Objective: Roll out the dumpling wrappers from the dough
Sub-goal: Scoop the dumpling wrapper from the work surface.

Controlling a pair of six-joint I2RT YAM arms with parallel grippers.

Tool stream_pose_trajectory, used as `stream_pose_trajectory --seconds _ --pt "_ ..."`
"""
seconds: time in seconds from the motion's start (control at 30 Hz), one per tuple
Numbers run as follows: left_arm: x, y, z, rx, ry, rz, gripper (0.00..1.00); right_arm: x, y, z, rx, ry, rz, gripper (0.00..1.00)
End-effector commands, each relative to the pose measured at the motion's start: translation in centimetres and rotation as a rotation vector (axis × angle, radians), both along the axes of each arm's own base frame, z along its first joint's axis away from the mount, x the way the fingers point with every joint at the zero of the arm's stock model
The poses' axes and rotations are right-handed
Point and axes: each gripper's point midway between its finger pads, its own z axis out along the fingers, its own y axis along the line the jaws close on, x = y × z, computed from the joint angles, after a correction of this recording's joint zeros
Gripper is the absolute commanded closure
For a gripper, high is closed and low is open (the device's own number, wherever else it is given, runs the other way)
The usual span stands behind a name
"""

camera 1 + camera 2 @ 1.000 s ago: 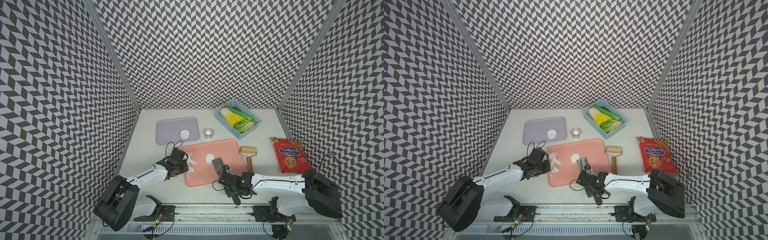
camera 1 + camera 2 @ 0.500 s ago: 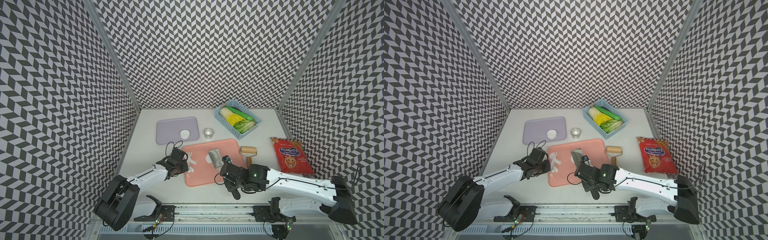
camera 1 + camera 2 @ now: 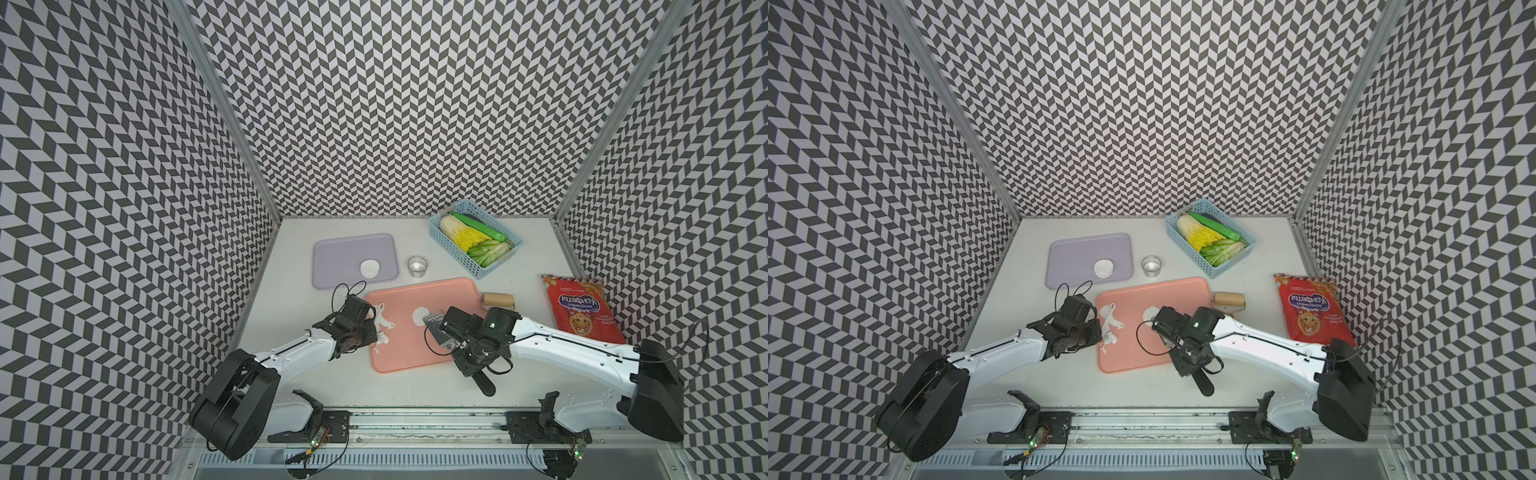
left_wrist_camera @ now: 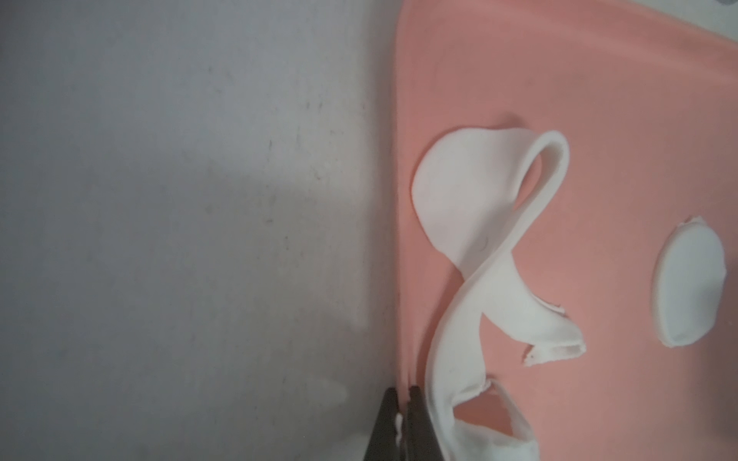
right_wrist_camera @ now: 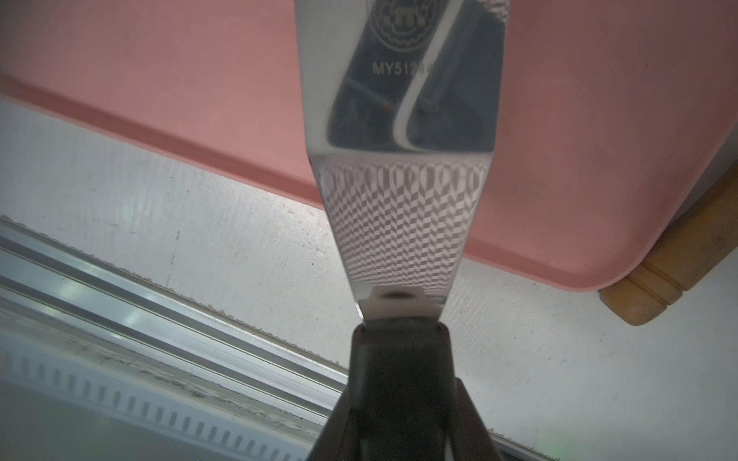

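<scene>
**Claws at work: cutting done, right claw rising**

The left claw is clenched at the pink tray's left rim, beside the ragged dough scraps; whether it pinches them I cannot tell. The right claw grasps a scraper, blade over that tray near a cut wrapper at its middle. A finished wrapper lies on the purple tray toward the desk's back left. The task seems well along: what remains is lifting the cut wrapper across and reworking the scraps.

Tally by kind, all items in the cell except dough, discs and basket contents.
Trays: 2, lilac tray, pink tray
Basket: 1
Ring cup: 1
Rolling pin: 1
Scraper: 1
Snack bag: 1
Total: 7
</scene>
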Motion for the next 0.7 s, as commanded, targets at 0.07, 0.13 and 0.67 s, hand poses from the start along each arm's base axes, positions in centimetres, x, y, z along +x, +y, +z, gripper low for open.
stream_pose_trajectory --seconds 0.07,0.13,0.67 --pt "0.7 -1.5 0.9 -0.056 -0.034 -0.042 1.0 -1.7 0.9 -0.7 0.01 0.123 0.086 1.0" --pt "0.7 -1.4 1.0 -0.056 -0.039 -0.042 1.0 -1.8 0.8 -1.0 -0.001 0.14 0.087 1.0" --pt "0.6 -1.6 1.6 -0.063 -0.058 -0.049 1.0 1.2 1.6 -2.5 -0.044 0.187 0.07 1.0"
